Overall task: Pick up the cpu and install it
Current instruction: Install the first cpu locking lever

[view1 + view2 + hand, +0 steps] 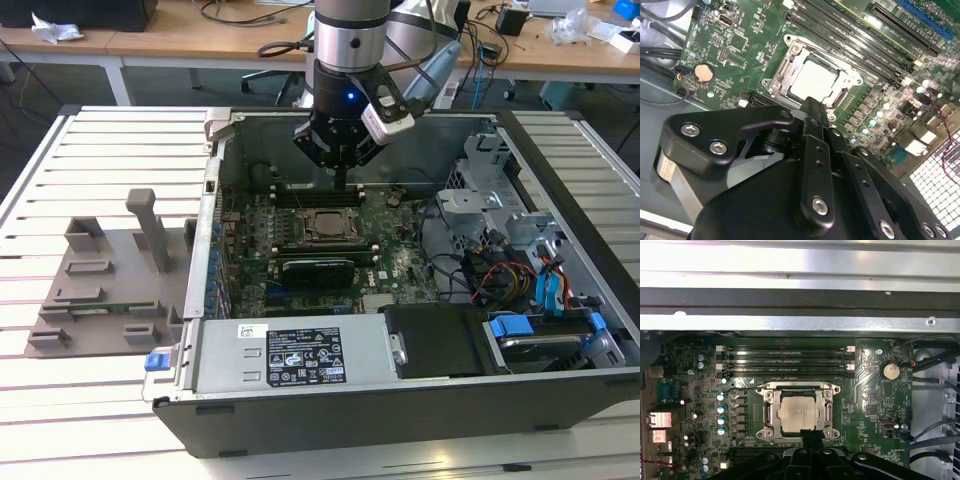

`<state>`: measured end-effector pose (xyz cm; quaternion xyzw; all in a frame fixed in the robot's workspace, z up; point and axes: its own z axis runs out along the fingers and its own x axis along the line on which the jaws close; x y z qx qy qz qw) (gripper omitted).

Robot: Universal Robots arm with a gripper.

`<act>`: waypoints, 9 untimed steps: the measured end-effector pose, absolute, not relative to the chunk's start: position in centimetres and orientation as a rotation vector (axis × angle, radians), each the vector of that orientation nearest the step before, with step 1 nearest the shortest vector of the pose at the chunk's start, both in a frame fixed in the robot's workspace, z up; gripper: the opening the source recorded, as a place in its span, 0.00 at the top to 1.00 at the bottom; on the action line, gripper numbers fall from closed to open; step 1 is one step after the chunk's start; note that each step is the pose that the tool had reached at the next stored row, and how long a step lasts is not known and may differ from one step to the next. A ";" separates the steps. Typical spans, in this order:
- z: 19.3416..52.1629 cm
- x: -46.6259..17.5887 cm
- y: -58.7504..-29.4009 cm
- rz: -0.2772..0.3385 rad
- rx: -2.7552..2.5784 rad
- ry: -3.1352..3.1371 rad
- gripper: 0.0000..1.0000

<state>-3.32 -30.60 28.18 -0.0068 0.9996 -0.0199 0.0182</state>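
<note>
The cpu point(325, 222) point(815, 80) point(798, 411) lies flat inside the motherboard's socket frame point(767, 412), silver top up, with the frame's metal bracket around it. My gripper point(340, 183) hangs inside the open computer case, a little above the socket's edge. In both wrist views its fingertips point(815, 112) point(812, 437) are pressed together near one side of the socket, apart from the chip. Nothing is between the fingers.
The open computer case point(215, 190) lies on a slatted white table. Memory slots point(785, 362) run beside the socket. A drive cage and cables point(500, 260) fill the case at the exterior view's right. A grey fixture plate point(100, 280) sits on the table at its left.
</note>
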 end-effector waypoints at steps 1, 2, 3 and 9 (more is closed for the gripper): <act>28.2 -3.3 -30.6 -0.062 -0.037 3.104 0.89; 28.2 -3.3 -30.6 -0.061 -0.047 3.104 0.89; 28.2 -3.3 -30.6 -0.061 -0.055 3.104 0.89; 28.2 -3.3 -30.6 -0.060 -0.107 3.102 0.89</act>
